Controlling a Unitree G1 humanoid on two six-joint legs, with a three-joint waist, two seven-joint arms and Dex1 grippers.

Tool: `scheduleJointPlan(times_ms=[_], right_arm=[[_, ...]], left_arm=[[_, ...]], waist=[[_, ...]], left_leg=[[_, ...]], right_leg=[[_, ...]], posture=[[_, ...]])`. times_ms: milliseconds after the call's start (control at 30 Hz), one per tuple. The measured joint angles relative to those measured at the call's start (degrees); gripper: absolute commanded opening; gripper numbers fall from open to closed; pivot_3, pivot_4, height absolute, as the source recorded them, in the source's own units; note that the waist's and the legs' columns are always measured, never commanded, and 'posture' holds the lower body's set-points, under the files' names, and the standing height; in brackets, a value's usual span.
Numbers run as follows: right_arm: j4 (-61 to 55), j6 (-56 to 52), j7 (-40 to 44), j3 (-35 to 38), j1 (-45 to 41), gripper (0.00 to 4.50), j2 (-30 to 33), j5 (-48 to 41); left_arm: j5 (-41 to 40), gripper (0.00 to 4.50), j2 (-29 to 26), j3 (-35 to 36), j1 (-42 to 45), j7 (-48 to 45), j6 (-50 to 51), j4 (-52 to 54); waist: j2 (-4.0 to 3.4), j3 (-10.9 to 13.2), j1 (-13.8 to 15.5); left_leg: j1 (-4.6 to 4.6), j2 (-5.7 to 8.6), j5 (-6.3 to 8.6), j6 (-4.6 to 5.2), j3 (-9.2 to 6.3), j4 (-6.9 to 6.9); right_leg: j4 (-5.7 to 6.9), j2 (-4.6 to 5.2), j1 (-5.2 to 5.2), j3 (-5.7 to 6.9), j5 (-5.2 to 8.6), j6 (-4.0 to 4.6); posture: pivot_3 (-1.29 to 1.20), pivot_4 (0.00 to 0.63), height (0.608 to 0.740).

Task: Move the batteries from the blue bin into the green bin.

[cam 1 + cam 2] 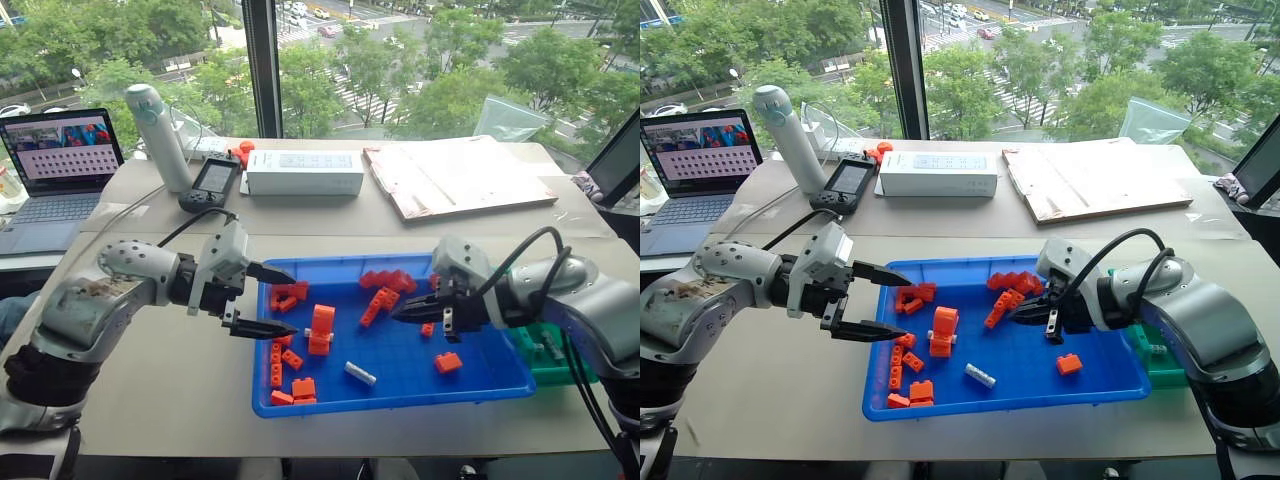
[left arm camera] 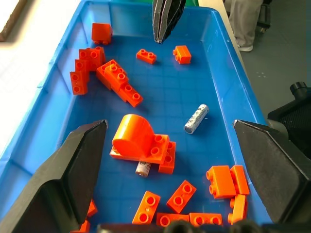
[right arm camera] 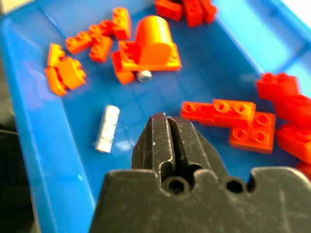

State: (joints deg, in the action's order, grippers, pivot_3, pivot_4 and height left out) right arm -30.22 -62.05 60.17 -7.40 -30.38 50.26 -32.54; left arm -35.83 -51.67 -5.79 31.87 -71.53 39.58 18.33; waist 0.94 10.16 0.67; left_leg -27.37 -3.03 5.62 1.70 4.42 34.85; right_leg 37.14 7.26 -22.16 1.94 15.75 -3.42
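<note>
Peeking from under the arched brick (image 2: 141,141), second battery (image 2: 143,168); left gripper (image 1: 268,300) agape, right gripper (image 3: 163,127) pinched empty.

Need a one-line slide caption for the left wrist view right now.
Open left gripper over the blue bin: one battery lies free, another peeks from under an orange block.

No legible text, brand or number found. The white box (image 1: 304,173) at the table's far side carries faint grey print, possibly a label, too small to read. The laptop screen (image 1: 66,148) shows rows of small marks, also unreadable.
</note>
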Motion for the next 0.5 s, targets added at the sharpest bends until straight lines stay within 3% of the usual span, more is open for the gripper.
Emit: scheduleJointPlan(times_ms=[167, 500], right_arm=[[-3.86, 0.50, -4.89, -10.32, 2.10, 3.15, -2.83, 2.82], [-1.07, 6.78, -7.48, -21.47, 2.23, 3.15, -2.66, 12.26]], left_arm=[[0.00, 4.50, -0.87, 0.06, -0.02, -1.08, 0.08, -0.12], [-0.30, 4.50, -2.87, 0.59, -1.11, -1.51, 0.71, 1.27]], waist=[[0.00, 0.00, 0.11], [0.00, 0.00, 0.12]], left_leg=[[0.00, 0.03, 0.11, -0.18, 0.00, 0.04], [0.01, 0.02, 0.25, -0.41, -0.03, 0.11]], right_leg=[[-0.04, 0.00, -0.16, 0.02, 0.02, -0.02], [-0.06, 0.01, -0.14, 0.05, -0.01, -0.01]], posture=[[0.00, 0.150, 0.740], [0.00, 0.150, 0.740]])
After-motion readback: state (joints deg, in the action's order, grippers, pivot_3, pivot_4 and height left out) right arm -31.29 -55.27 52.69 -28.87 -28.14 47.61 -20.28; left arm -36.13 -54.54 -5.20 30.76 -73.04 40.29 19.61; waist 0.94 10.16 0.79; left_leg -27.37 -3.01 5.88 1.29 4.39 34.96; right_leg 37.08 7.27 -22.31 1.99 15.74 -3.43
